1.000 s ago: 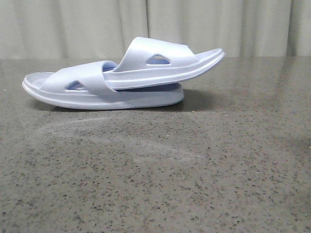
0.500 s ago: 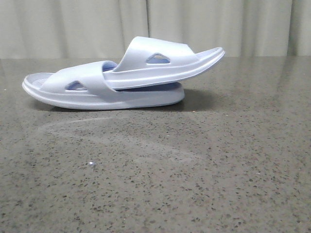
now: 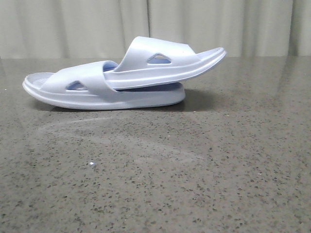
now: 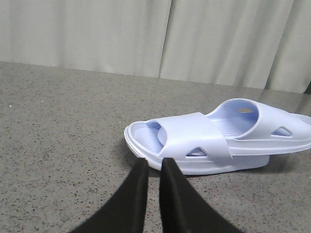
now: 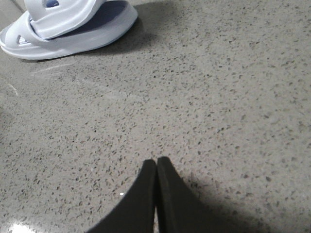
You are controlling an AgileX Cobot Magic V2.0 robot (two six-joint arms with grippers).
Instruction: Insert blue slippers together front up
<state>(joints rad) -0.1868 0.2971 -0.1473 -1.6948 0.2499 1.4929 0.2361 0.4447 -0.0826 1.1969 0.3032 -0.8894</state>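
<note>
Two blue slippers (image 3: 121, 77) sit nested at about ten o'clock on the speckled table (image 3: 194, 170) in the front view, the upper one pushed under the lower one's strap and jutting up toward two o'clock; neither arm shows here. They look like light moulded foam, springy rather than stiff and a bit grippy, so I'd judge a pinch on the thick sole edge or across the wide strap the safest hold. From the left wrist, the left gripper (image 4: 154, 167) hangs just in front of the lower slipper's open toe end, fingers close with a thin gap, holding nothing; the pale lavender straps show triangular cut-outs. From the right wrist, the right gripper (image 5: 156, 167) hovers over bare table, fingers pressed together and empty, well apart from the pair off at eleven o'clock.
</note>
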